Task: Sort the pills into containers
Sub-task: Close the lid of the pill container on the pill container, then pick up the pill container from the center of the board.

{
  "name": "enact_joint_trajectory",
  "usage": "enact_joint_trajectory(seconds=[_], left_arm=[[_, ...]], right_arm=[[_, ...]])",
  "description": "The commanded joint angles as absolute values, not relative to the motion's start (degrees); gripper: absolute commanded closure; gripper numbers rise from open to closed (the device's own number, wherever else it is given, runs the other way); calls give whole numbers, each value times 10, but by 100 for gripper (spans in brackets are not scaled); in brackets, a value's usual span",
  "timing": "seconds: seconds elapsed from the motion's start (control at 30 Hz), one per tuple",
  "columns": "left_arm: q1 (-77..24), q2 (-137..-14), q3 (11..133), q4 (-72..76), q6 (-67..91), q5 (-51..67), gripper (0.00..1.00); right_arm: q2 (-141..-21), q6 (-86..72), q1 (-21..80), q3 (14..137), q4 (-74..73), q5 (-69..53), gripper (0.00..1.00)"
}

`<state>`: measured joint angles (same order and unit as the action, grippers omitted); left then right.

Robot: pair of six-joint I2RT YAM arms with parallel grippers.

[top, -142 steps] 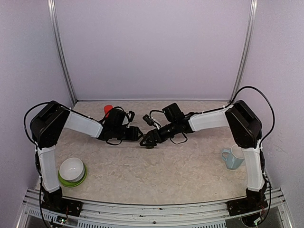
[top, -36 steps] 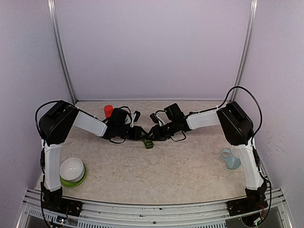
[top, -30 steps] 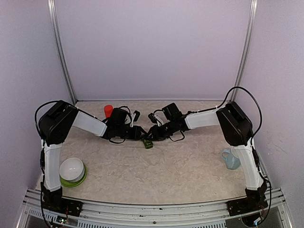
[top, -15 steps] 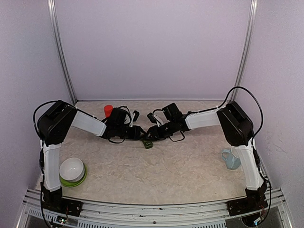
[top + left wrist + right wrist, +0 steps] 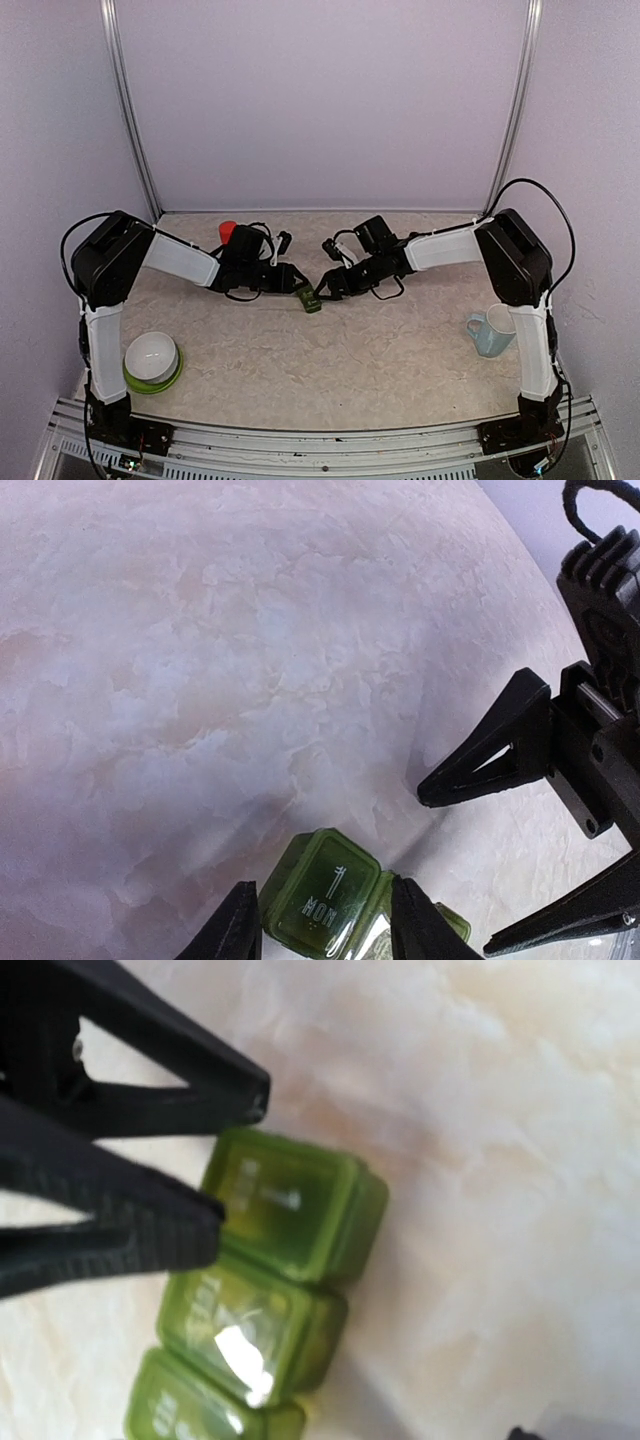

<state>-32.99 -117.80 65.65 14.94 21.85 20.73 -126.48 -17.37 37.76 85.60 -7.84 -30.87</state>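
Observation:
The containers (image 5: 312, 300) are a small green strip of three joined compartments lying mid-table, all lids down. In the left wrist view (image 5: 325, 895) the far lid reads MON. My left gripper (image 5: 300, 291) (image 5: 322, 885) is part shut at the strip's far end, with one finger just past the end and the other over its left edge. Its fingers (image 5: 150, 1080) show in the right wrist view beside the strip (image 5: 285, 1205). My right gripper (image 5: 326, 290) (image 5: 455, 870) is open and empty, just right of the strip and not touching it. No pills show.
An orange-red bottle (image 5: 228, 229) stands behind my left arm. A white bowl on a green plate (image 5: 152, 360) sits near left. A pale blue mug (image 5: 490, 332) stands near right. Both arms reach to mid-table, their cables hanging over it.
My right arm has drawn back a little to the right, away from the strip. My left gripper and the strip have stayed in place.

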Motion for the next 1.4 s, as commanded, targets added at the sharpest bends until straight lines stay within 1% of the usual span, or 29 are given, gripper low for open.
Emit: enact_joint_trajectory(seconds=[0.0, 0.2, 0.47, 0.7, 0.83, 1.0, 1.03, 1.13, 1.23, 1.37], left_arm=[[-338, -1167, 649, 152, 222, 225, 57], [-342, -1165, 640, 156, 225, 231, 57], [-357, -1134, 590, 178, 255, 228, 57], [-374, -1102, 565, 189, 260, 226, 57], [-375, -1079, 545, 191, 269, 196, 57], [-358, -1031, 499, 205, 295, 162, 48], [-353, -1016, 486, 208, 298, 158, 43], [-347, -989, 466, 207, 301, 135, 33], [-343, -966, 451, 201, 302, 113, 23], [-338, -944, 434, 203, 306, 92, 10]], right_arm=[[-1230, -148, 381, 819, -92, -280, 20], [-1199, -138, 382, 779, -80, -276, 17], [-1169, -129, 390, 733, -48, -267, 15], [-1168, -111, 406, 733, -37, -257, 13], [-1179, -118, 419, 756, -41, -222, 13], [-1202, -124, 443, 803, -68, -175, 7], [-1206, -124, 447, 810, -73, -169, 5], [-1218, -123, 459, 830, -87, -150, 2], [-1232, -123, 471, 849, -102, -128, 1], [-1257, -117, 494, 877, -134, -62, 0]])
